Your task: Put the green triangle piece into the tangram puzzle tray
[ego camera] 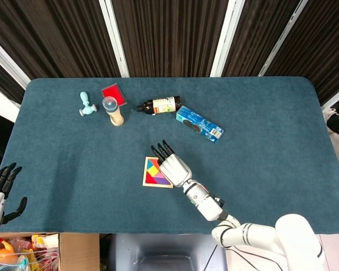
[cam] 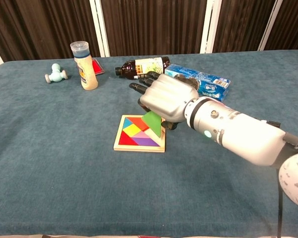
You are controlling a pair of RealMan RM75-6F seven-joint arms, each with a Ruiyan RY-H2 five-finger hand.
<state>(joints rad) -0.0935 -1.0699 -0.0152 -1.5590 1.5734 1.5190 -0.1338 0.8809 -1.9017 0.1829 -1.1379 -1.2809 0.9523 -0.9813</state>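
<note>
The square wooden tangram tray (cam: 131, 140) (ego camera: 153, 171) lies mid-table with coloured pieces in it. My right hand (cam: 163, 100) (ego camera: 172, 166) hovers over the tray's right side and pinches the green triangle piece (cam: 152, 122), which hangs tilted, its lower tip touching or just above the tray's right part. In the head view the hand hides the triangle. My left hand (ego camera: 1, 189) is at the far left edge, off the table, fingers spread and holding nothing.
Along the back stand a light blue toy (cam: 54, 74), a capped beige bottle (cam: 84, 66), a red card (ego camera: 113, 94), a dark bottle on its side (cam: 141, 67) and a blue snack pack (cam: 201, 82). A cardboard box (ego camera: 22, 251) sits below the table's left corner.
</note>
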